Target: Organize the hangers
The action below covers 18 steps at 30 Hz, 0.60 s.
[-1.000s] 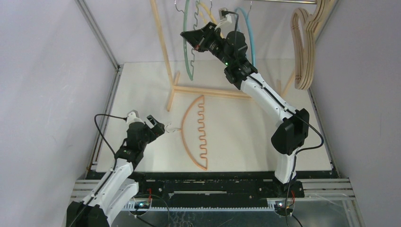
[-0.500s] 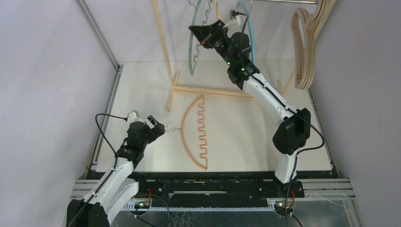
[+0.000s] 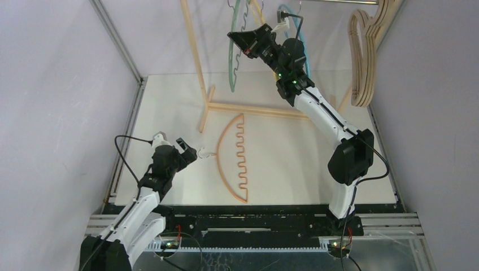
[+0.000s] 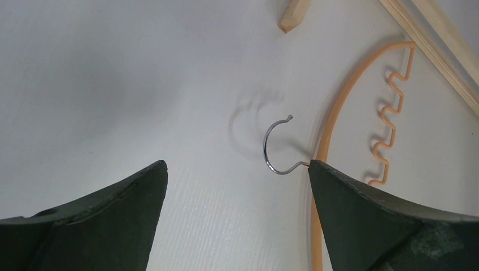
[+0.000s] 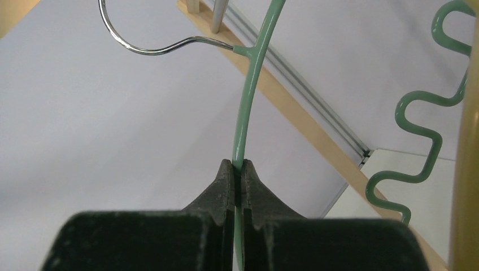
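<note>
An orange hanger (image 3: 231,158) lies flat on the white table, its metal hook (image 4: 275,145) pointing left. My left gripper (image 3: 191,151) is open low over the table; the hook lies just beyond the gap between its fingertips and the orange arch (image 4: 333,124) runs past the right finger. My right gripper (image 3: 239,39) is raised high at the back and shut on the green hanger (image 5: 246,113), which hangs from it with its hook (image 5: 141,45) free. Yellow (image 3: 257,10) and teal (image 3: 299,42) hangers hang by the rack bar. Pale wooden hangers (image 3: 361,56) hang at the right.
The wooden A-frame rack (image 3: 197,62) stands at the back, its foot bar (image 3: 254,109) lying across the table behind the orange hanger. Its foot end (image 4: 294,14) shows in the left wrist view. Grey walls close in both sides.
My right gripper has carried the green hanger up and to the right, closer to the rack bar. The left gripper and orange hanger have stayed put.
</note>
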### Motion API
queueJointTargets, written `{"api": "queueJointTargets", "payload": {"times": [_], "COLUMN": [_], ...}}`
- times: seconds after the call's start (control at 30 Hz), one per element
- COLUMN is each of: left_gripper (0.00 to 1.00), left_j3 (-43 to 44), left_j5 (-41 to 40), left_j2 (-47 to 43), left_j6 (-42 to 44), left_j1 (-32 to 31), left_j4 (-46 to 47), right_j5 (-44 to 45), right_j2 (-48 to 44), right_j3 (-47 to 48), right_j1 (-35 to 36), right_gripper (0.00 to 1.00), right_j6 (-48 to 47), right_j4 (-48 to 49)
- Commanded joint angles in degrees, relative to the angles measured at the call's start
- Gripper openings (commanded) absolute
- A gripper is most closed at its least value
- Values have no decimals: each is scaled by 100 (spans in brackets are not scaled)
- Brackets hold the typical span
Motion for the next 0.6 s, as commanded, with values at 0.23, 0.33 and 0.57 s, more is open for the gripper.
{"api": "queueJointTargets", "payload": {"times": [0.23,0.33,0.57], "left_gripper": [99,99,99], "left_j3": [108,109,111], "left_j5": [-1,1,4], "left_j2": [33,40,57], "left_j6": [29,29,29], "left_j1": [48,47,53], "left_j4": [303,307,319], "right_j5": [-728,-990,-1091], "right_j2": [-544,-531,-621], "right_j3": [-490,-479,-385], "right_j1": [128,184,373], "right_gripper": [0,0,0], "right_j6": [-446,-511,-873], "right_j4": [1068,1232,1090]}}
